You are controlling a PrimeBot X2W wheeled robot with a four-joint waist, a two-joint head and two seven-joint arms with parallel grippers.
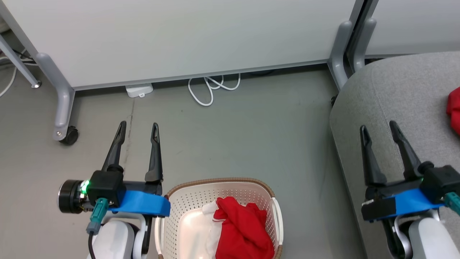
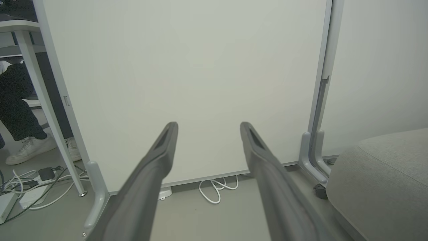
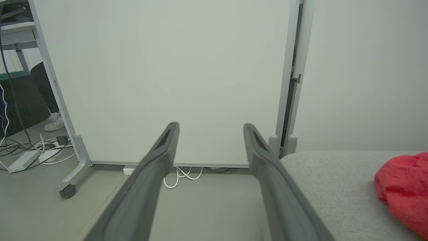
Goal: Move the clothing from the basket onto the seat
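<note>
Partly cropped, red clothing (image 1: 454, 108) lies on the seat (image 1: 391, 93)

Our left gripper (image 1: 139, 125) and right gripper (image 1: 377, 125) each carry two long, dark, tapering fingers (image 2: 147, 180) with a narrow slot near the tip, possibly a recessed pad. Behind them we see black housings (image 1: 106, 187), a bright blue band (image 1: 142, 203), a green light (image 1: 84, 187), a teal connector (image 1: 97, 212) on a black cable (image 1: 90, 248), and glossy white forearms (image 1: 111, 241).
</note>
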